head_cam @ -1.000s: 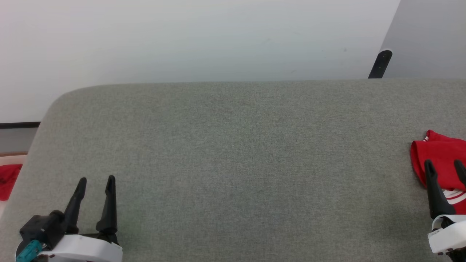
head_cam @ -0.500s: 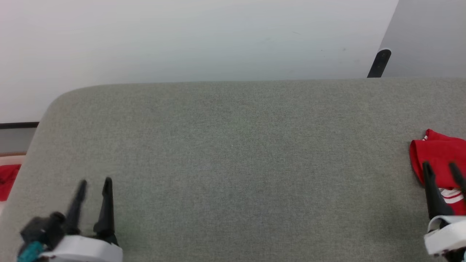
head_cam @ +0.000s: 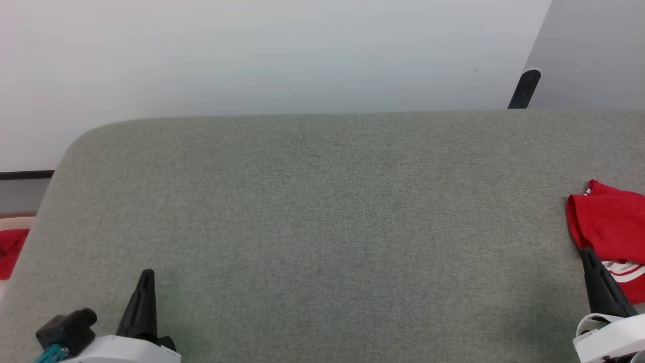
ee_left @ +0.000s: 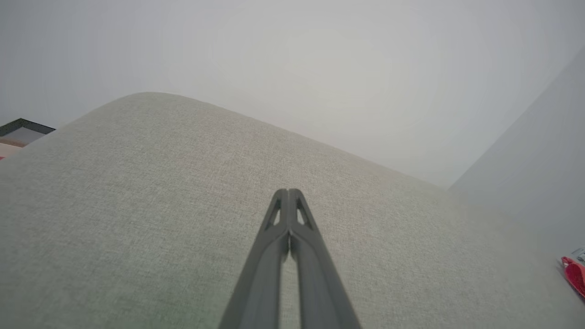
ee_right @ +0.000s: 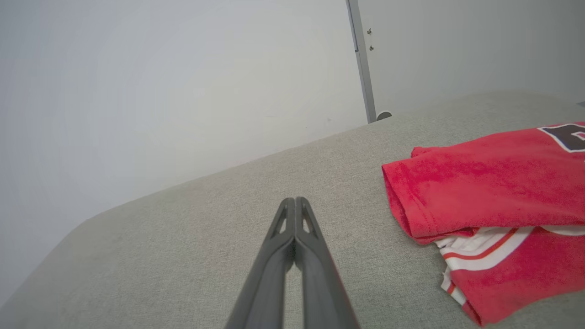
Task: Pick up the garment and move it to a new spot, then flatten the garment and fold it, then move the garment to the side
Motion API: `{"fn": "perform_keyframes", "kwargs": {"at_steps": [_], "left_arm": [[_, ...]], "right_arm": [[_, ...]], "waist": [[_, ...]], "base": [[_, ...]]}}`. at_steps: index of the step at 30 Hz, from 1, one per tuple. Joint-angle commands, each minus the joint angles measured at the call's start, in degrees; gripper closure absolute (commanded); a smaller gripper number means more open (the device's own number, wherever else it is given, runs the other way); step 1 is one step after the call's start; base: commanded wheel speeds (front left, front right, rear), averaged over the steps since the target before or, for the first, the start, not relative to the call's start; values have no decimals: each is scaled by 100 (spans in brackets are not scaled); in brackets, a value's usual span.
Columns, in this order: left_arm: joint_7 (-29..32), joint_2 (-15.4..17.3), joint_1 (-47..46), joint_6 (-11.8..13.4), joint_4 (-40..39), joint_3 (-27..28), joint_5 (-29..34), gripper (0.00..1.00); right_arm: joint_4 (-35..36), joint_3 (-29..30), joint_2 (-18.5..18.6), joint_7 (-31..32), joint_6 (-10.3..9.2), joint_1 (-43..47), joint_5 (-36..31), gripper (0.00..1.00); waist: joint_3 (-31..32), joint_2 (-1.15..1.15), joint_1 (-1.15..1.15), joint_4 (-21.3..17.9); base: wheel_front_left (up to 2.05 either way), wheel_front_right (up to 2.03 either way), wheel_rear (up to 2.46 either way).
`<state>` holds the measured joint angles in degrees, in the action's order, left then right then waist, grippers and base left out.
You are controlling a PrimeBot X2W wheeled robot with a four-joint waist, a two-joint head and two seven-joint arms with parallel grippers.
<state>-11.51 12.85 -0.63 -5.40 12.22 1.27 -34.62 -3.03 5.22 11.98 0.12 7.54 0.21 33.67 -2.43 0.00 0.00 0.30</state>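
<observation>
The garment [head_cam: 612, 229], a red jersey with a red-white striped band, lies folded at the right edge of the grey table [head_cam: 322, 212]. The right wrist view shows the garment [ee_right: 493, 192] with a corner of dark lettering at the far right. My right gripper [head_cam: 584, 252] is shut and empty, its tips just left of the garment's near edge, and its closed fingers [ee_right: 295, 203] hover over bare table. My left gripper [head_cam: 147, 275] is shut and empty at the lower left, over bare table [ee_left: 288, 192]. A sliver of the garment [ee_left: 575, 274] shows at the far right of the left wrist view.
A small red cloth [head_cam: 10, 249] lies off the table's left side, on a pale surface. A black rounded post [head_cam: 524, 89] stands behind the table's far right edge against the white wall. Bare grey table stretches between the two grippers.
Both grippers have closed from open and drawn back toward the bottom edge. The right gripper has come off the garment, which has stayed in place.
</observation>
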Motion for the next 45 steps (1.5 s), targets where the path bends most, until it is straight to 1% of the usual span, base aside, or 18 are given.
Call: {"fn": "perform_keyframes", "kwargs": {"at_steps": [1, 22, 45], "left_arm": [[62, 20, -142, -28, -67, 61, -230, 100], [544, -260, -270, -85, -6, 192, -1782, 100], [968, -505, -382, -133, 51, 310, -3121, 100]], "right_arm": [[42, 41, 5, 29, -1, -157, 245, 100], [-269, 69, -247, 196, -2, -304, 1820, 100], [-544, 95, -469, 345, -4, -435, 3178, 100]], "waist": [[3, 0, 0, 0], [45, 0, 0, -6], [90, 0, 0, -12]], "base": [[0, 0, 0], [0, 0, 0], [0, 0, 0]]}}
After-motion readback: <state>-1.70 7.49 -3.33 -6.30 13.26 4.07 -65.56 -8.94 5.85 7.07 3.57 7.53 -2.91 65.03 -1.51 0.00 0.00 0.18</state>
